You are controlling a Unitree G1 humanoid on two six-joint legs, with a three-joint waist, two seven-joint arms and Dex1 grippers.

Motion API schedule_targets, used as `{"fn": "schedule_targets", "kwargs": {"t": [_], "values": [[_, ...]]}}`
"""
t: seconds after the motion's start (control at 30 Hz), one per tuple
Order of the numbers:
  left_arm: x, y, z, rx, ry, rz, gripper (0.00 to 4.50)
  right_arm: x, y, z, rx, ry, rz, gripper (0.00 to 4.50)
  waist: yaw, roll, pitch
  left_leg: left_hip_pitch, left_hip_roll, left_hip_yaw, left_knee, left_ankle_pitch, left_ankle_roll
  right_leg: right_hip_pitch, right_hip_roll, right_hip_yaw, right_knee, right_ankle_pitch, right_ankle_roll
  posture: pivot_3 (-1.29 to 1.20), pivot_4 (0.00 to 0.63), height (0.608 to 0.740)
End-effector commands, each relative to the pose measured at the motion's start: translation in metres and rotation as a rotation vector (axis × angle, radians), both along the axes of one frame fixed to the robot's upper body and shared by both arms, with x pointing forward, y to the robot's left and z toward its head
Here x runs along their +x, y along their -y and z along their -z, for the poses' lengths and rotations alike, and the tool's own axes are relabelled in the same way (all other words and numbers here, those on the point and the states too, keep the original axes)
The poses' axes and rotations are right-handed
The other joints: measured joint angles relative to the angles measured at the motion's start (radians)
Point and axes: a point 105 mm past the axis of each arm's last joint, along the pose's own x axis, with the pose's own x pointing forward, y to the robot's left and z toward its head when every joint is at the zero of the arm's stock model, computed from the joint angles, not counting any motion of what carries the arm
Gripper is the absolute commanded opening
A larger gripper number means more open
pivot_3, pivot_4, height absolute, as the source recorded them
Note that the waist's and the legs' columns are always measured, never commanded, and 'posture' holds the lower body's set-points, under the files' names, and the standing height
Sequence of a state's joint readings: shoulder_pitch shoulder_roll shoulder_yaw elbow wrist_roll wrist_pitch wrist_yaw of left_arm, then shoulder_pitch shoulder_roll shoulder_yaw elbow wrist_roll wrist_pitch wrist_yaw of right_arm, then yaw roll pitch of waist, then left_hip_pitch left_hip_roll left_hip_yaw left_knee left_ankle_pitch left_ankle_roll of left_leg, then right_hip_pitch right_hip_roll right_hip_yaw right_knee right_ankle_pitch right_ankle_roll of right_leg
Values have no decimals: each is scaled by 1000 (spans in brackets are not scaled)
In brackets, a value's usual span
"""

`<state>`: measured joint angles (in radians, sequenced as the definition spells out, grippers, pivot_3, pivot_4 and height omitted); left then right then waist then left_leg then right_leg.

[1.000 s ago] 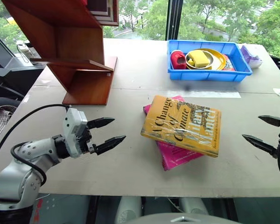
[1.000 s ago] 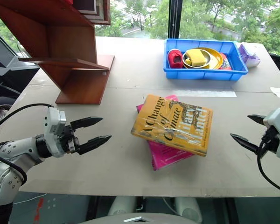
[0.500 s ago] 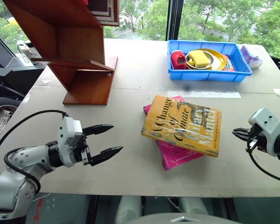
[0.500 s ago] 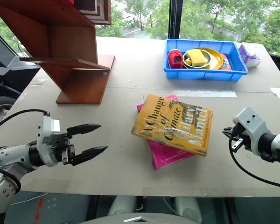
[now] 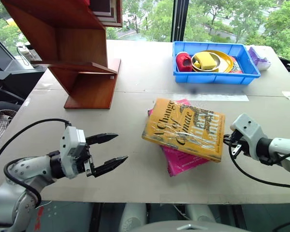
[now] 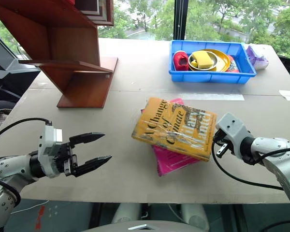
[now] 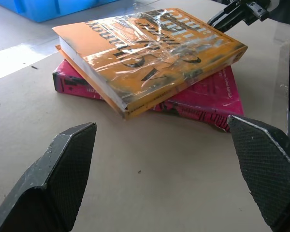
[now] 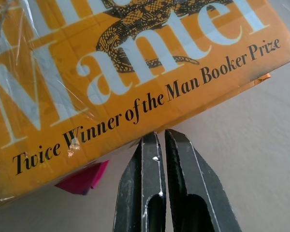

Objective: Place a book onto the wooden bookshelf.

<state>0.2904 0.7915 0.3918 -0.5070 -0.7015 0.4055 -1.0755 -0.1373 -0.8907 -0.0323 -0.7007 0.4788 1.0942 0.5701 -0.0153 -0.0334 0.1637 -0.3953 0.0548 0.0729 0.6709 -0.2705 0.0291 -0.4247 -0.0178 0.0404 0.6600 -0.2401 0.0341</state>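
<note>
Your yellow book [image 5: 184, 128], titled "A Change of Climate", lies flat near the middle of the pale tabletop [image 5: 135, 87], resting askew on top of a bright pink book [image 5: 186, 162] whose corners stick out beneath it at the near and far sides. The yellow cover is glossy and catches the light. Your right gripper [image 5: 226, 141] sits at the book's right-hand edge, its two black fingers [image 8: 152, 193] pressed together with nothing between them, the tips right at the lower edge of the cover just below the line "Twice Winner of the Man Booker Prize"; you cannot tell from these views whether the tips actually touch the book. Your left gripper [image 5: 108, 152] hovers over the tabletop well to the left of the books, its fingers spread wide and pointing toward them, holding nothing. The wooden bookshelf [image 5: 82, 48], reddish-brown with slanted panels and a flat base, stands at the far left of the tabletop, well apart from the books. At the far right sits a blue plastic tray [image 5: 216, 77] holding a yellow dish [image 5: 217, 62], a yellow sponge [image 5: 206, 60] and a small red item [image 5: 184, 61].
</note>
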Motion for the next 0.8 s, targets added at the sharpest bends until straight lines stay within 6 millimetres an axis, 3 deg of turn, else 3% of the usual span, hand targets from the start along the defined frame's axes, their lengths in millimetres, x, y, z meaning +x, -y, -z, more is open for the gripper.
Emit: {"fn": "schedule_targets", "kwargs": {"t": [0.03, 0.2, 0.4, 0.57, 0.67, 0.8], "values": [[-5, 3, -9, 3, 43, 8, 4500, 3, -17, -10, 13, 43, -37, 42, 1, 0, 0, 0, 0, 0, 0, 0, 0, 0, 0, 0, 0, 0, 0, 0, 150, 740], [-10, 6, -6, 5, 29, -2, 4500, 9, -36, -9, 43, 28, -65, 42, 2, 0, 0, 0, 0, 0, 0, 0, 0, 0, 0, 0, 0, 0, 0, 0, 150, 740], [-12, 7, -5, -21, -7, -30, 4500, 11, -35, -9, 54, 25, -64, 42, 3, 0, 0, -1, 0, 0, 0, 0, 0, 0, -1, 0, -1, 0, 0, 0, 150, 740], [-12, 13, 7, -196, -191, -162, 4500, 4, -30, -33, 147, 195, -184, 42, 3, 0, 0, -2, 0, -1, 0, 0, 0, 0, -1, -1, 0, 0, 0, 0, 150, 740], [-14, 17, 14, -355, -324, -229, 4500, -13, -21, -46, 298, 177, -239, 42, 4, -1, 0, -2, 0, -1, 0, 0, 0, 0, -1, -1, -1, 0, 1, 0, 150, 740], [-17, 34, 23, -546, -518, -272, 4500, -34, -8, -62, 397, 190, -300, 1121, 3, -1, 0, 0, 0, -1, 1, 0, 0, 1, -1, -1, 0, 2, 4, 0, 150, 740]]}}
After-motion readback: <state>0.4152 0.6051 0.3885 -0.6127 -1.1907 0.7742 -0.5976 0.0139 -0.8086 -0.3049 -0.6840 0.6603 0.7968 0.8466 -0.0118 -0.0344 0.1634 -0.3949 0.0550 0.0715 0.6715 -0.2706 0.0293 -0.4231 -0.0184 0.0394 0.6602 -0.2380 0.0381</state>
